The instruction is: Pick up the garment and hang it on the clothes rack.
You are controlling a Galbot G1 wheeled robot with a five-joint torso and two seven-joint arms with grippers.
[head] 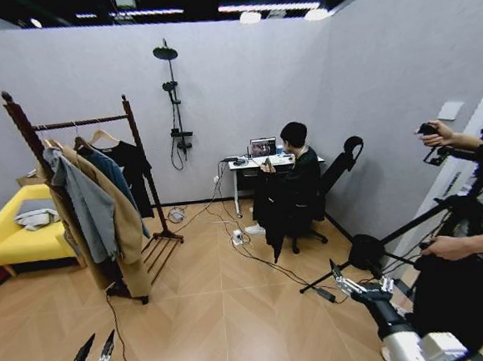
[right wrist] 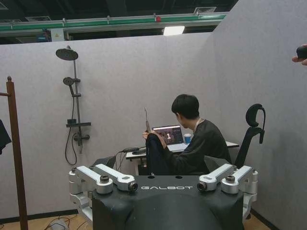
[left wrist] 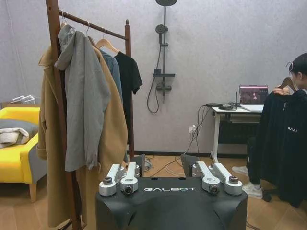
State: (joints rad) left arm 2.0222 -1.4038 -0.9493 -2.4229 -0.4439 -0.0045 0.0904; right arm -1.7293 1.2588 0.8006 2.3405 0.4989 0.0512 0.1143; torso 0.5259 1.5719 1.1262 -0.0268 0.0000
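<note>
The garment point(head: 270, 205) is a black top on a wooden hanger, held up by a seated person at the far desk. In the left wrist view the garment point(left wrist: 282, 143) shows white chest lettering. The right wrist view has the garment point(right wrist: 155, 157) dangling from the person's hand. The clothes rack point(head: 29, 134) stands at the left, dark reddish-brown with knob finials; the clothes rack point(left wrist: 54, 72) is close in the left wrist view, and one post of the clothes rack point(right wrist: 14, 143) appears in the right wrist view. My left gripper point(head: 101, 342) point(left wrist: 163, 165) and right gripper point(head: 360, 281) point(right wrist: 158, 165) hang low, open, holding nothing, far from the garment.
A tan coat point(head: 126, 227), grey hoodie point(head: 89, 205) and black shirt point(head: 132, 168) hang on the rack. A yellow sofa point(head: 7, 236) sits far left. Cables point(head: 256, 255) cross the wood floor. A tripod point(head: 373, 254) and a person with hand controllers stand at the right.
</note>
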